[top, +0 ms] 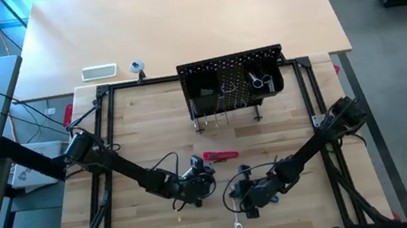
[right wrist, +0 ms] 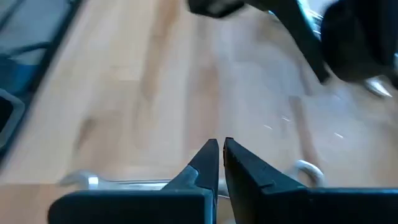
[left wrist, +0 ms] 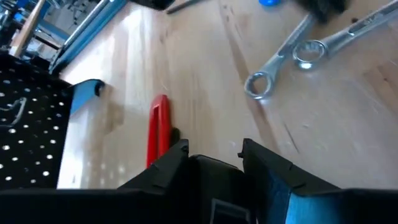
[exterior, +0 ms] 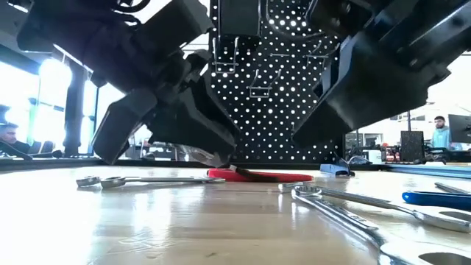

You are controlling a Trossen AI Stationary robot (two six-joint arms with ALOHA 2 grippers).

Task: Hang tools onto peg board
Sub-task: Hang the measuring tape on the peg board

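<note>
Lying on the worktop (top: 133,132) before the peg board (top: 233,85), the red tool (top: 220,156) sits beside the part-open, empty left tool (top: 197,166); right tool (right wrist: 221,163) nearly shut, empty, over a wrench (right wrist: 124,183).

Red-handled tool (left wrist: 158,127) lower end hidden behind left tool (left wrist: 214,152); wrench (right wrist: 124,183) partly hidden.

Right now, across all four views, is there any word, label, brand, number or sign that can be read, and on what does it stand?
None can be read.
The peg board shows only rows of holes, no lettering.
The red-handled tool and the wrenches show no legible marking.
The small white item on the table behind the board is too small to show any text.
</note>
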